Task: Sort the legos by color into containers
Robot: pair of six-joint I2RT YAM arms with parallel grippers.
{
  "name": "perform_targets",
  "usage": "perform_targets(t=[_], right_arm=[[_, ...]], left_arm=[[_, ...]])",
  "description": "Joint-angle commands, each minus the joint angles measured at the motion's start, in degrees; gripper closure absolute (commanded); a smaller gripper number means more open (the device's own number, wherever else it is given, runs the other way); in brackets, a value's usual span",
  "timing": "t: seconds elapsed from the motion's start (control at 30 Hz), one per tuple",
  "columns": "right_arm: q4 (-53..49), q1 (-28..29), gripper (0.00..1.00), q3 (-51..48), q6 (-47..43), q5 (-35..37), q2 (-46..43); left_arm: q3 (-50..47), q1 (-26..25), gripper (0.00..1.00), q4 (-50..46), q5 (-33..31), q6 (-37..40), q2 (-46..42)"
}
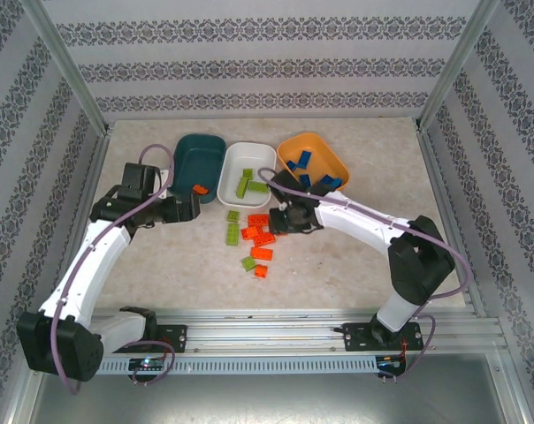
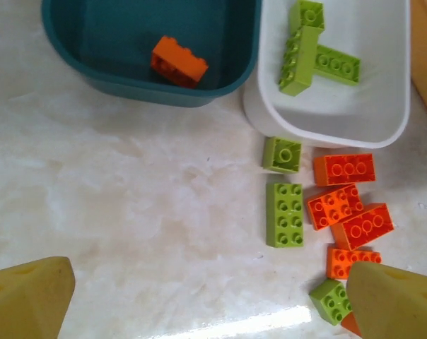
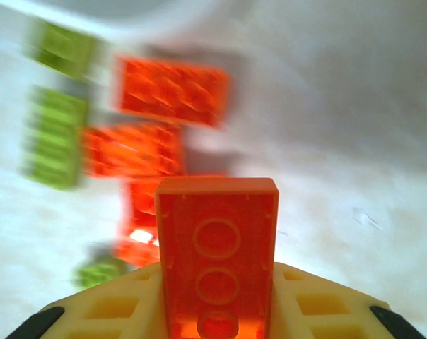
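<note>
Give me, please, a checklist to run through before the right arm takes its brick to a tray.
1. Right fingers clamped on the held orange brick: ok.
2. Teal tray takes orange, one orange brick lies in it: ok.
3. White tray holds green bricks, orange tray holds blue bricks, no mixing: ok.
4. Left fingers open and empty: ok.
5. Left arm out of the route to the teal tray: cannot tell; it hangs close to that tray's near edge.
</note>
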Motion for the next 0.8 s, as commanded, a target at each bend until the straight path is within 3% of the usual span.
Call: perform_targets(t=[0.0,0.37,0.77], right_arm=[[2.1,-0.9,0.67,6.9,-2.2,-7.6,0.7],[2.7,-1.2,0.67,32.1,-2.1,-14.5,15.6],[2.1,-1.1,0.68,58.5,1.3,-20.0,36.6]], left_arm=[[-2.2,1.0,0.0,5.1,-1.9,2.4,-4.0],[-7.2,1.0,0.0,10.7,-2.4,3.1,-11.4],[-7.9,1.0,0.0,11.5,-3.2,3.9,-13.2]])
